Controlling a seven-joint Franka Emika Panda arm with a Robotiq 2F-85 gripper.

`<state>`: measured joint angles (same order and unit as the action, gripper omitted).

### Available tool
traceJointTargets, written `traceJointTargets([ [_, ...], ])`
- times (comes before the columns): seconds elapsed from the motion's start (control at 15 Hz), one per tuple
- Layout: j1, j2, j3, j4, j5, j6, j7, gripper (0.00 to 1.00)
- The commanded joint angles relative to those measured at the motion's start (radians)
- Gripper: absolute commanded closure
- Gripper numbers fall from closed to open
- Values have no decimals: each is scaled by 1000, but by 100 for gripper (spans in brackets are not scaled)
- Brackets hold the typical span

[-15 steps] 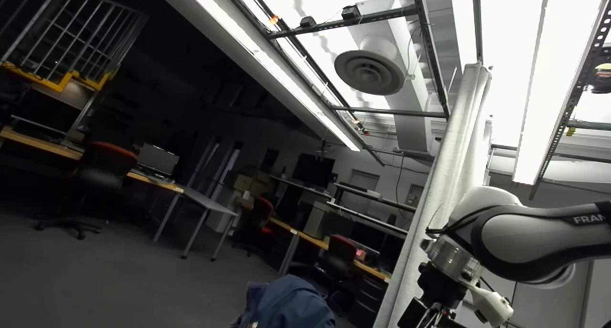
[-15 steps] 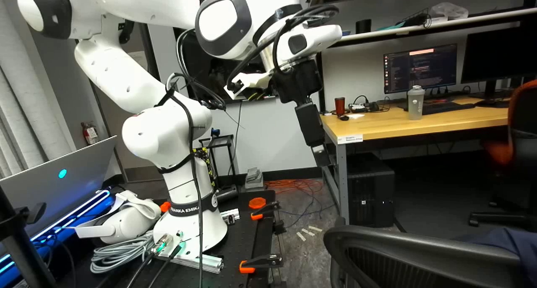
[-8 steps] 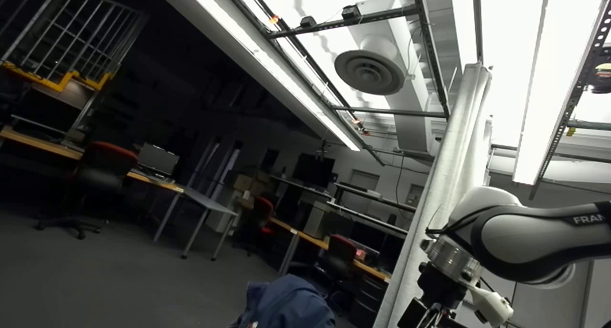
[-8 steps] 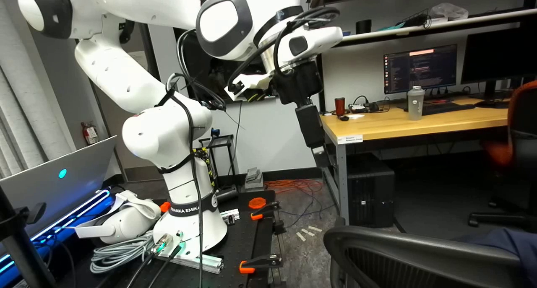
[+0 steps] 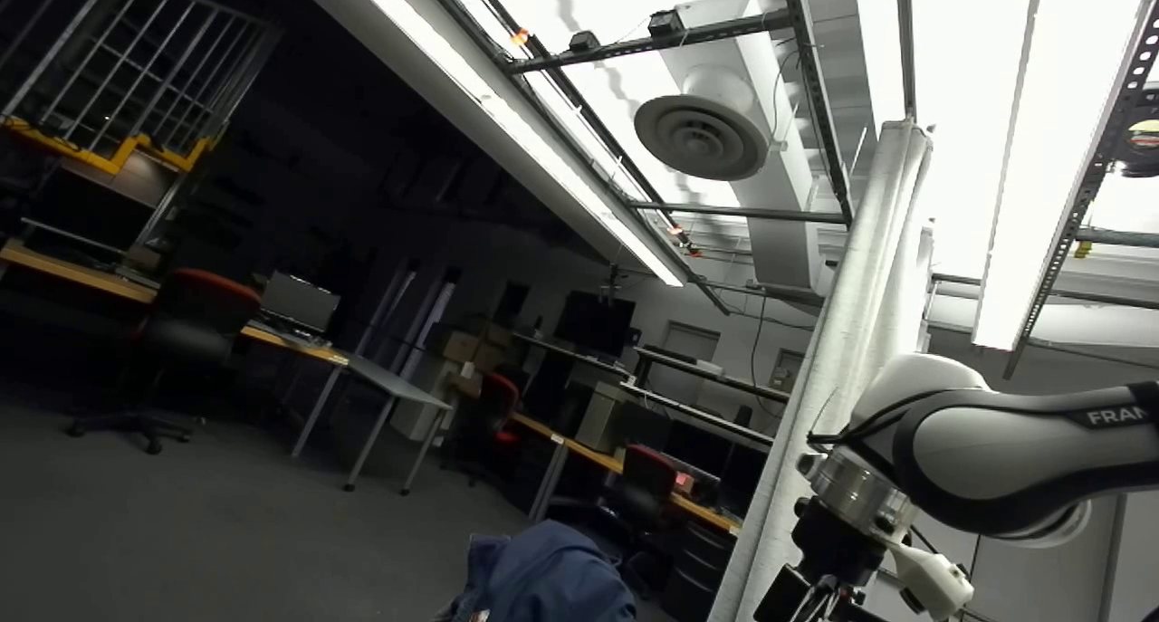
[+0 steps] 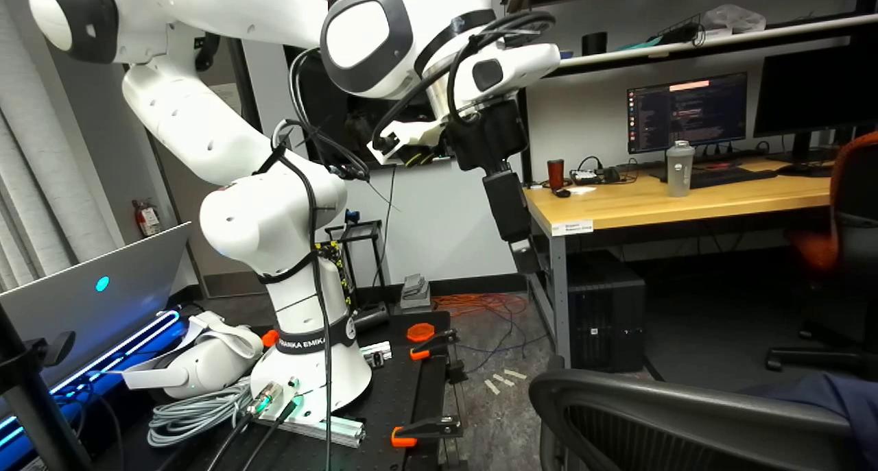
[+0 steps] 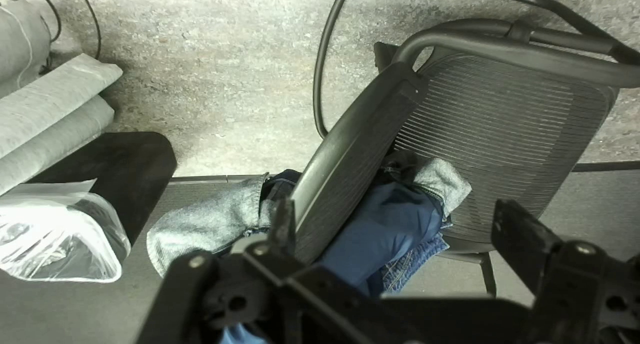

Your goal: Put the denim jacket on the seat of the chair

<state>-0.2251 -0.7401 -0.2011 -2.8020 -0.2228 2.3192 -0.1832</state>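
Note:
The denim jacket (image 7: pixel 385 229) is a rumpled blue heap on the dark office chair (image 7: pixel 350 168) in the wrist view. It shows on both sides of the chair's edge-on back, with a pale sleeve on the left side. One end lies against the mesh panel (image 7: pixel 505 133), which looks like the seat. The jacket also shows in both exterior views (image 5: pixel 561 572) (image 6: pixel 850 402). My gripper (image 7: pixel 395 209) is open, its fingers wide apart, with nothing held. It hangs above the jacket in the wrist view and left of the chair in an exterior view (image 6: pixel 525 255).
A wooden desk (image 6: pixel 686 197) with a bottle (image 6: pixel 680 168) and monitors stands behind. The arm's black base plate (image 6: pixel 384 402) carries orange clamps (image 6: pixel 405 438). In the wrist view, a clear plastic bag (image 7: pixel 60 239) lies beside a black panel (image 7: pixel 145 163).
The wrist and gripper have shifted very slightly downward in an exterior view, between one second and half a second ago. The jacket and chair have not moved.

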Motion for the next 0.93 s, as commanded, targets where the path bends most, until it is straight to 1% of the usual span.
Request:
traceJointTargets([
  [0.0,-2,-1,3,2,3,-4,-2,0],
  [0.33,-3,-1,5,4,13,-11,15,0],
  [0.87,-42,10,60,17,13,-11,197,0],
])
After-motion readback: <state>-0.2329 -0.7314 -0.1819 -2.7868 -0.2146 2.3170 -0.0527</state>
